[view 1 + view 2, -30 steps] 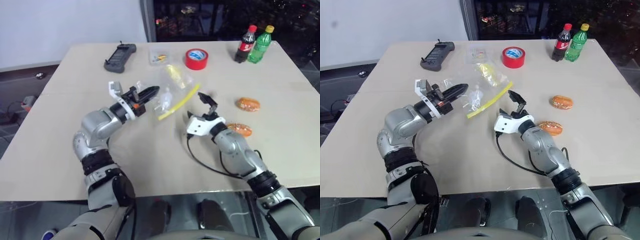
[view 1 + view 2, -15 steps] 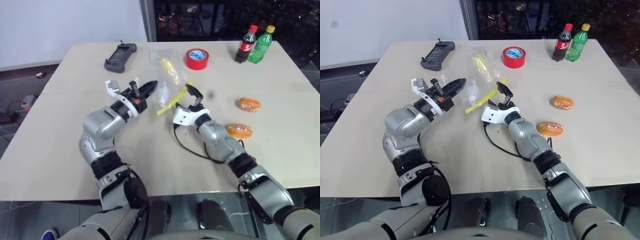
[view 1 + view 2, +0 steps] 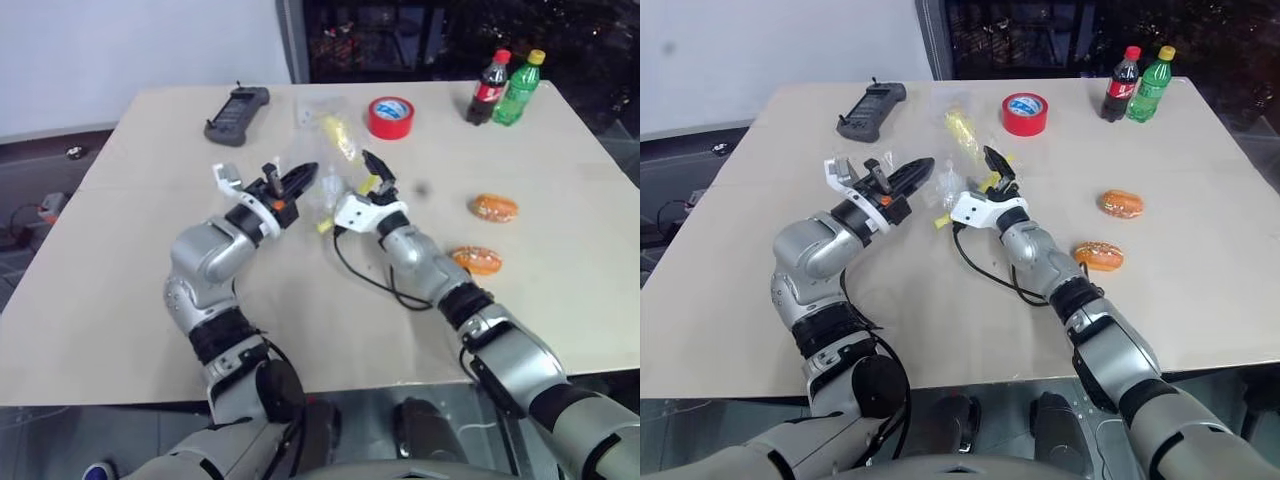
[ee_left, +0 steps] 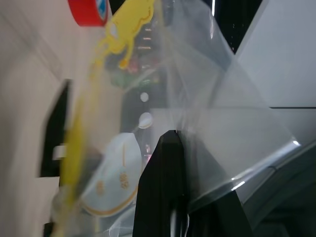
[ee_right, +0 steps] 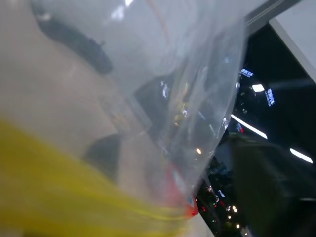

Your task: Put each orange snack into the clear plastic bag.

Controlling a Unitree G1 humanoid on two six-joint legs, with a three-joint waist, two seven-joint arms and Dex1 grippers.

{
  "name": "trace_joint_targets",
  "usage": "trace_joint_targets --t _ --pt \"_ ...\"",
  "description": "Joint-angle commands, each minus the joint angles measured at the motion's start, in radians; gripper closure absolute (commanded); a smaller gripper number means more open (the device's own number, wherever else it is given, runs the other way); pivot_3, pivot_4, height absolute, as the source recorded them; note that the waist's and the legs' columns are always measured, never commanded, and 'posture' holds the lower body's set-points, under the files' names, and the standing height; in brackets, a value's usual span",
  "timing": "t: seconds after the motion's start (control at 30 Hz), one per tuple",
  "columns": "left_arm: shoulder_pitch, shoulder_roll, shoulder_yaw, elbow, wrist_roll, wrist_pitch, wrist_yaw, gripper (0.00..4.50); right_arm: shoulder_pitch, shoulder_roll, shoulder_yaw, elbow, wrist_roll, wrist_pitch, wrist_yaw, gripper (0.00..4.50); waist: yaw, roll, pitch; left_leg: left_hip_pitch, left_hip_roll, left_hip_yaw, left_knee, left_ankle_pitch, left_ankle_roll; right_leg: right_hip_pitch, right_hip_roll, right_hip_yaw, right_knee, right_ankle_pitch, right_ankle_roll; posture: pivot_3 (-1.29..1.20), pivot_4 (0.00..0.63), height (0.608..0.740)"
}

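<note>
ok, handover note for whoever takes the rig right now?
Left gripper: jaws shut on the clear plastic bag, holding it up over the table.
Right gripper: at the bag's yellow seal strip; grip not confirmed.
Both orange snacks lie on the table to the robot's right, outside the bag.
Done: bag lifted.
Left: open the bag, put both snacks in.
</note>
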Motion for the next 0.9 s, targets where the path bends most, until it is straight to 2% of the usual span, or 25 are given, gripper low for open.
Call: trace_joint_targets --t 0.03,0.13,0.17,0.27,0.33,0.37,0.43,0.5,0.57,0.6,0.67,0.77,0.9 --pt "0.008 0.023 -0.012 -0.035 -0.025 0.009 -0.032 4.50 -0.022 -0.027 -0.031 0.000 0.035 -0.048 -0.009 2.68 0.000 0.000 0.000 0.000 0.000 0.000 0.000 0.000 0.000 0.000 0.000 0.000 0.000 0.000 0.000 0.00 0.150 0.740" --pt "0.014 0.040 -0.022 -0.024 -0.025 0.017 -0.056 4.50 -0.019 -0.056 -0.033 -0.004 0.047 -0.064 0.007 4.12 0.000 0.000 0.000 0.000 0.000 0.000 0.000 0.000 0.000 0.000 0.000 0.000 0.000 0.000 0.000 0.00 0.150 0.740" --pt "0.018 0.055 -0.029 -0.016 -0.025 0.024 -0.070 4.50 -0.017 -0.072 -0.034 -0.015 0.048 -0.067 0.017 4.47 0.000 0.000 0.000 0.000 0.000 0.000 0.000 0.000 0.000 0.000 0.000 0.000 0.000 0.000 0.000 0.00 0.150 0.740" --pt "0.040 0.123 -0.066 0.013 -0.025 0.055 -0.121 4.50 -0.010 -0.115 -0.038 -0.048 0.049 -0.072 0.052 4.47 -0.005 0.000 0.000 0.000 0.000 0.000 0.000 0.000 0.000 0.000 0.000 0.001 0.000 0.000 0.000 0.00 0.150 0.740" --pt "0.072 0.235 -0.145 0.028 -0.025 0.071 -0.150 4.50 -0.001 -0.154 -0.042 -0.075 0.059 -0.081 0.103 4.47 -0.014 0.000 0.000 0.000 0.000 0.000 -0.001 0.000 0.000 -0.001 0.000 0.001 0.000 0.000 0.000 0.00 0.150 0.740" --pt "0.083 0.289 -0.191 0.030 -0.025 0.079 -0.178 4.09 0.001 -0.175 -0.044 -0.090 0.069 -0.083 0.142 4.50 -0.016 0.000 0.000 0.000 0.000 0.000 -0.001 0.000 0.000 -0.001 0.000 0.001 0.001 0.000 0.000 0.00 0.150 0.740" --pt "0.081 0.362 -0.261 0.022 0.046 0.098 -0.236 3.77 0.005 -0.204 -0.045 -0.108 0.090 -0.082 0.220 4.50 -0.021 0.000 0.000 0.000 0.000 0.000 -0.001 0.000 0.000 -0.002 0.000 0.002 0.001 0.000 0.000 0.00 0.150 0.740" --pt "0.080 0.467 -0.375 -0.068 0.273 0.102 -0.394 3.05 0.006 -0.233 -0.045 -0.129 0.106 -0.055 0.307 4.50 -0.022 0.000 0.000 0.000 0.000 0.001 -0.001 0.000 0.000 -0.002 0.000 0.002 0.001 0.000 0.000 0.00 0.150 0.740" --pt "0.117 0.659 -0.601 -0.260 0.628 -0.013 -0.648 2.44 -0.002 -0.269 -0.041 -0.153 0.112 -0.011 0.414 4.50 -0.024 0.000 0.001 -0.001 0.000 0.001 -0.002 0.000 0.000 -0.002 0.001 0.002 0.001 0.000 0.000 0.00 0.150 0.740" --pt "0.148 0.788 -0.755 -0.369 0.879 -0.177 -0.780 2.44 -0.007 -0.283 -0.038 -0.170 0.125 0.041 0.509 4.50 -0.025 0.000 0.001 0.000 0.000 0.003 -0.004 0.000 0.000 -0.003 0.001 0.004 0.000 0.000 0.000 0.00 0.150 0.740" --pt "0.193 0.938 -0.921 -0.494 1.188 -0.389 -0.911 2.44 -0.024 -0.302 -0.042 -0.199 0.142 0.124 0.640 4.50 -0.030 0.005 0.001 0.002 0.001 0.008 -0.011 0.000 0.000 -0.004 0.001 0.008 -0.003 0.000 0.000 0.00 0.150 0.740" --pt "0.227 0.999 -1.012 -0.568 1.408 -0.581 -1.044 2.44 -0.047 -0.317 -0.040 -0.239 0.137 0.220 0.748 4.50 -0.023 0.007 0.002 0.003 0.002 0.009 -0.017 0.000 0.000 -0.005 0.001 0.009 -0.007 0.000 -0.001 0.00 0.150 0.740" --pt "0.207 0.968 -1.120 -0.613 1.580 -0.586 -1.108 2.44 -0.086 -0.289 -0.033 -0.304 0.149 0.377 0.889 4.50 -0.024 0.007 0.003 -0.001 0.005 0.009 -0.019 0.000 0.000 -0.009 0.001 0.009 -0.009 0.000 -0.001 0.00 0.150 0.740"
